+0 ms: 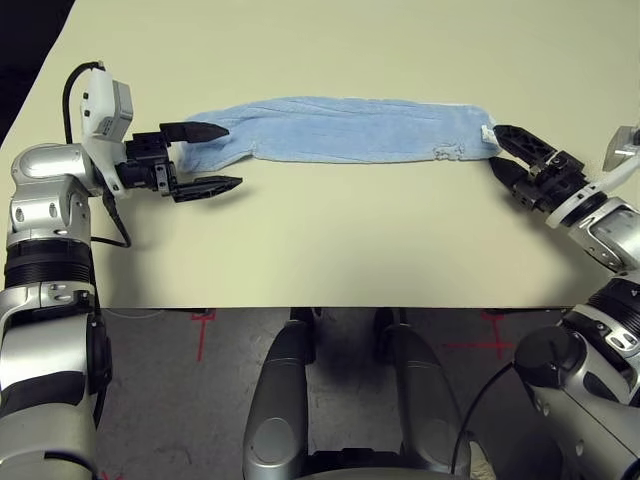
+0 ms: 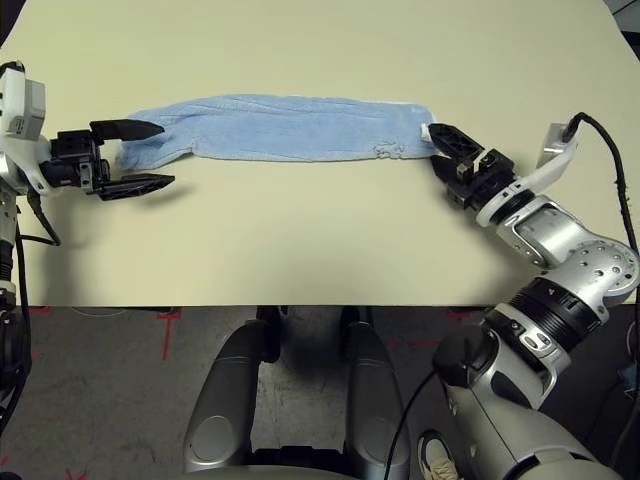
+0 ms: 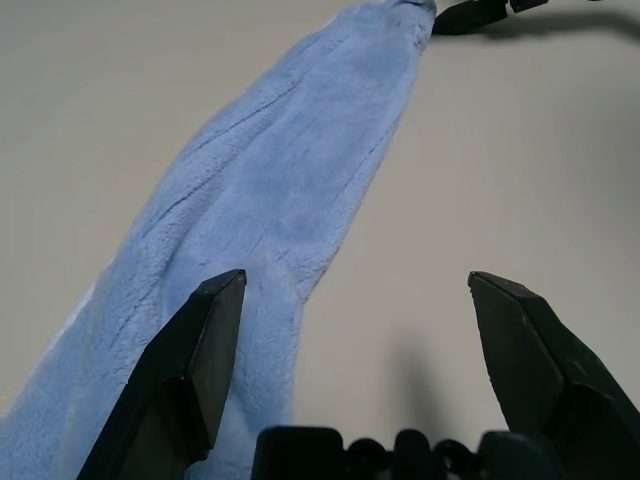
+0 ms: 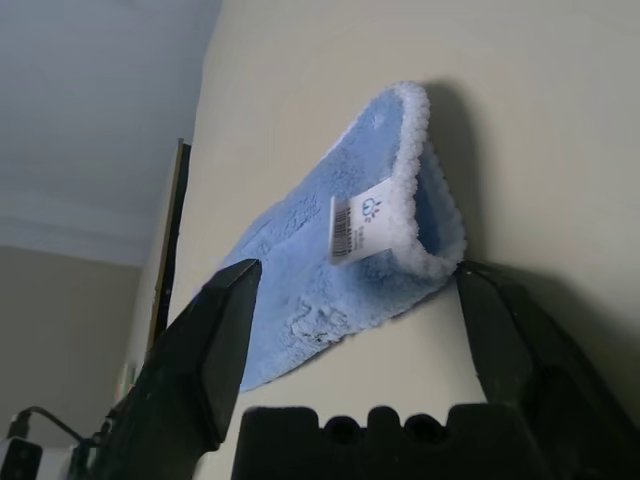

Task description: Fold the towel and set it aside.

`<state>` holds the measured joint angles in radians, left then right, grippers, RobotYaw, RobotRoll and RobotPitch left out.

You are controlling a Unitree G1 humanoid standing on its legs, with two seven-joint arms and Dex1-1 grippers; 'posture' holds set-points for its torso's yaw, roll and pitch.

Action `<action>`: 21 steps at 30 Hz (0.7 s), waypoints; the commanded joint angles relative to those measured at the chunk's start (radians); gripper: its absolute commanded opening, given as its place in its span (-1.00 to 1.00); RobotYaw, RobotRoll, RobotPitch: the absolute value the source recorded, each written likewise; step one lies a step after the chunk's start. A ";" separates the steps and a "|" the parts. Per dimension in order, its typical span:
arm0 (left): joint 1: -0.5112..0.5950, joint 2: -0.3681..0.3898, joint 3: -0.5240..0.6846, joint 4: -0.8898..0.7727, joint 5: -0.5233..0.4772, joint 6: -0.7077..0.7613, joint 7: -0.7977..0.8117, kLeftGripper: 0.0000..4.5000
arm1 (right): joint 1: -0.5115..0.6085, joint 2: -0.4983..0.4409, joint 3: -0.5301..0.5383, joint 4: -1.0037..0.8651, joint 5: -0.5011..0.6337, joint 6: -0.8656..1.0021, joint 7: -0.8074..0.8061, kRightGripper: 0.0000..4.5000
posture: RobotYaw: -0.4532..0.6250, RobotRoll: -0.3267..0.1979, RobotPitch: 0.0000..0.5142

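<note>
The light blue towel lies as a long, narrow folded strip running left to right across the far half of the table. My left gripper is open at the towel's left end, one finger over the cloth and the other over bare table. Seen from the left wrist, the towel stretches away past one finger of the open gripper. At the strip's right end my right gripper stands open. In the right wrist view the towel's bordered end, with a white label, lies between the spread fingers of that gripper, not pinched.
The beige table has bare surface between the towel and its front edge. Below that edge is grey floor with red tape marks. The table's left edge slants along a dark area at the top left.
</note>
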<state>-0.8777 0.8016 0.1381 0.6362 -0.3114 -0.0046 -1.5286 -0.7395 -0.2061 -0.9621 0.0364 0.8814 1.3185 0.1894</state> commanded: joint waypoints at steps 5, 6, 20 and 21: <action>-0.005 0.023 -0.019 0.016 0.010 -0.011 -0.023 1.00 | 0.090 -0.029 0.057 0.019 0.008 -0.124 -0.059 -0.29 | -0.06 0.25 0.49; -0.005 0.023 -0.020 0.017 0.010 -0.011 -0.024 1.00 | 0.096 -0.033 0.065 0.022 0.016 -0.132 -0.061 -0.45 | -0.06 0.25 0.49; -0.035 0.017 -0.035 0.076 0.018 -0.045 -0.032 1.00 | 0.172 -0.180 0.171 0.072 0.099 -0.233 -0.009 -0.99 | -0.10 0.25 0.45; -0.034 0.017 -0.035 0.076 0.017 -0.046 -0.032 1.00 | 0.178 -0.207 0.186 0.082 0.100 -0.233 0.019 -0.99 | -0.10 0.25 0.45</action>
<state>-0.9146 0.8075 0.1109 0.6959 -0.3051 -0.0410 -1.5451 -0.6029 -0.3831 -0.7803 0.0848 0.9959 1.0910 0.1884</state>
